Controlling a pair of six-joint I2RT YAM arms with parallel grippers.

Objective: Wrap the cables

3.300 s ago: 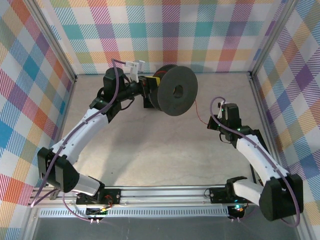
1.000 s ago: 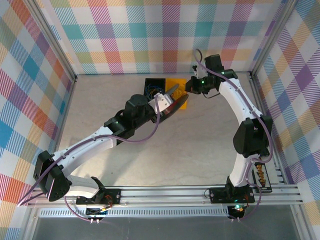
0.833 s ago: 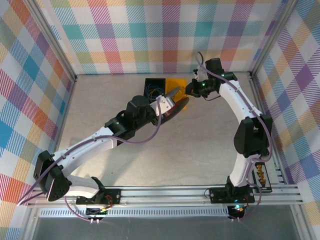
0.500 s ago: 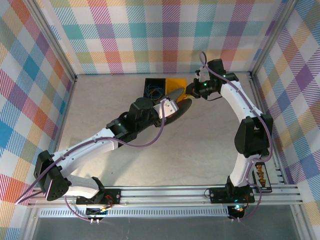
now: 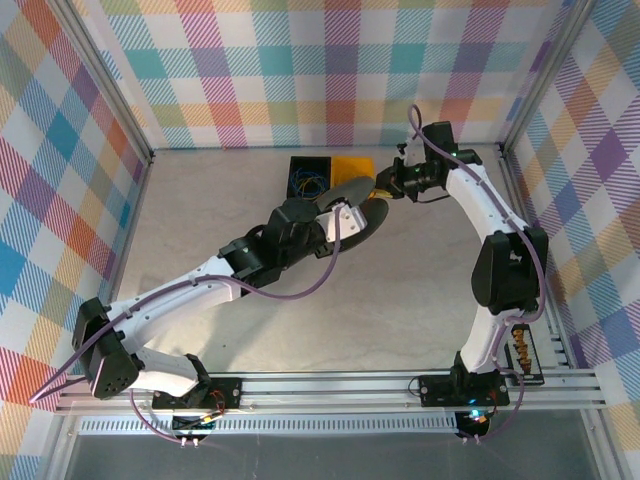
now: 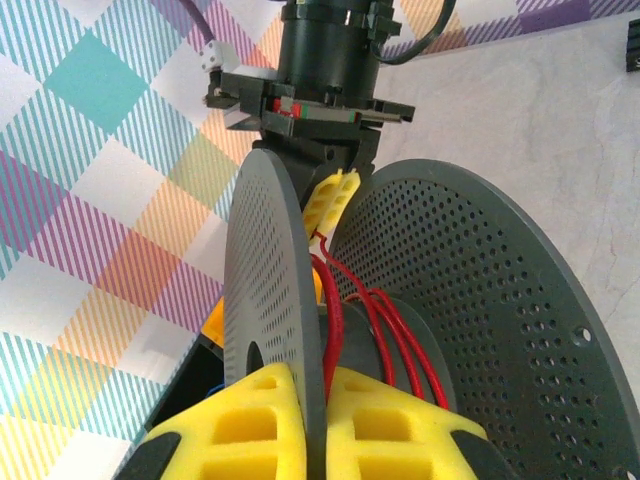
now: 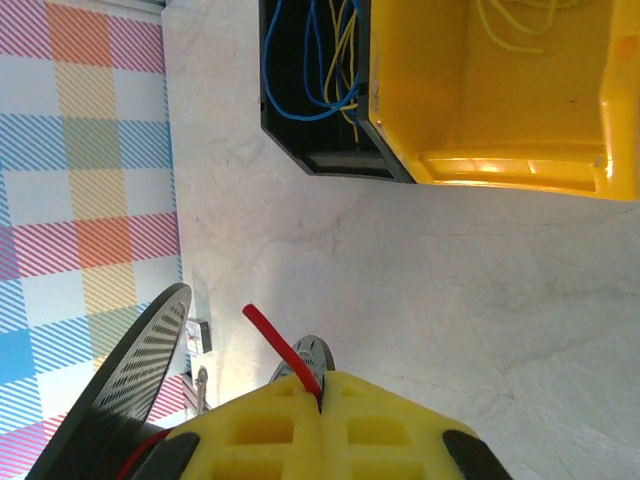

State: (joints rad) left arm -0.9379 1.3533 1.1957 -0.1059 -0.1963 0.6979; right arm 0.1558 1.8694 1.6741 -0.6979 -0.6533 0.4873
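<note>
L gripper [image 6: 312,405] clamped on spool [image 6: 480,330] flange, frame bottom. R gripper [image 7: 322,395] pinching red wire [image 7: 272,332]. Best: wire taut, laid btwn flanges, no slack.

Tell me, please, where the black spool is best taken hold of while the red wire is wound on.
Probably the rim of one flange of the black spool, coming edge-on from outside and pinching across its two faces. The discs are thin and flat, so a pinch sits flush, and the hub is left free for the red wire. The left end effector grips it so.
</note>
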